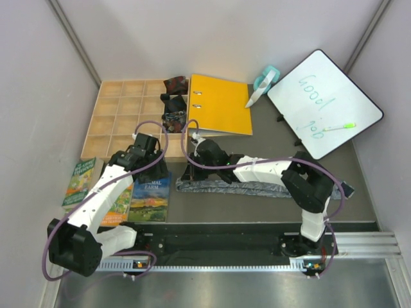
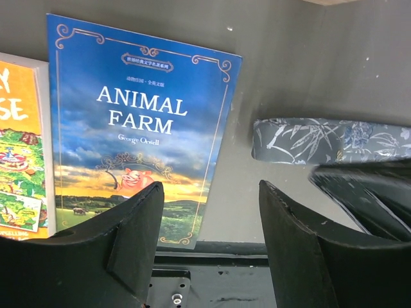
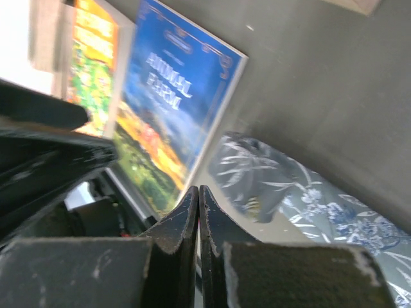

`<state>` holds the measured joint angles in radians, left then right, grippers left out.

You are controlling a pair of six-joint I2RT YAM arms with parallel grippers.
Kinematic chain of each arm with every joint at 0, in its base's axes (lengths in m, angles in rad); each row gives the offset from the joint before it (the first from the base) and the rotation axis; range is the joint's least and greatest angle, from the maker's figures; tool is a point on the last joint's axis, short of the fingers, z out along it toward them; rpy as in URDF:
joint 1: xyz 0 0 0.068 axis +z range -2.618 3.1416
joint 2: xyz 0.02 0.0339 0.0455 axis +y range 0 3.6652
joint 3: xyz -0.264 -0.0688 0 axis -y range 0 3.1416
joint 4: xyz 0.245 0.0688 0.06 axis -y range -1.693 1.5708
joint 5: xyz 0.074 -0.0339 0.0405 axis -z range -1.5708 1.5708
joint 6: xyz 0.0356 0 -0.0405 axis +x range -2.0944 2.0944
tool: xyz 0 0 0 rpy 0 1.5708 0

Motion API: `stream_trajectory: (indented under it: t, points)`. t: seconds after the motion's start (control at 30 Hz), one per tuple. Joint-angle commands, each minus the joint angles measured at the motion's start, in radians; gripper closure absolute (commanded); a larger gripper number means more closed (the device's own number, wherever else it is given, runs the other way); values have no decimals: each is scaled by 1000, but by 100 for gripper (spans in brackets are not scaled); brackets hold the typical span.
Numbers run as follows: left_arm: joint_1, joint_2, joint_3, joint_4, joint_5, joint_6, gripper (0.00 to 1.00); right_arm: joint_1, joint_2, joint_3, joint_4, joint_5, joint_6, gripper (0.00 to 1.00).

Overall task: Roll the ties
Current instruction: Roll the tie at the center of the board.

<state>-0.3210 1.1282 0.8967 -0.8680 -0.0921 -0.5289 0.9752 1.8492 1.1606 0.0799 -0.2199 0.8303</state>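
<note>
One grey-blue tie [image 1: 225,187] lies stretched flat across the dark surface [image 1: 257,212], its left end just beside the Animal Farm book [image 1: 151,196]. Both arms reach toward that end. The left hand [image 2: 210,192] is spread with nothing between its fingers, and the right hand [image 3: 198,190] is pressed together, pinching nothing that shows. To start the roll well, I judge the closed right hand should pin the tie's tip while the left takes the first fold. The edges need to stay square so the coil does not turn into a cone. The fabric looks slippery, and the book's edge could snag it. Pale walls close in the sides and back. On the surface sit a tilted whiteboard [image 1: 324,102], a wooden compartment tray [image 1: 115,119] and a yellow binder [image 1: 218,106]. Three small rolled ties [image 1: 173,101] sit at the tray's right edge.
</note>
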Motion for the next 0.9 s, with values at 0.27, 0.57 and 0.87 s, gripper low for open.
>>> stream_trajectory:
  t: [0.27,0.57,0.87]
  points:
    - [7,-25,-19,37,45,12,37,-10,31,-2,34,2,-14,100]
    - [7,-7,-47,101,172,-6,38,-15,-24,-84,49,17,3,100]
    - [5,42,-107,225,276,-39,37,-32,-28,-144,98,24,6,100]
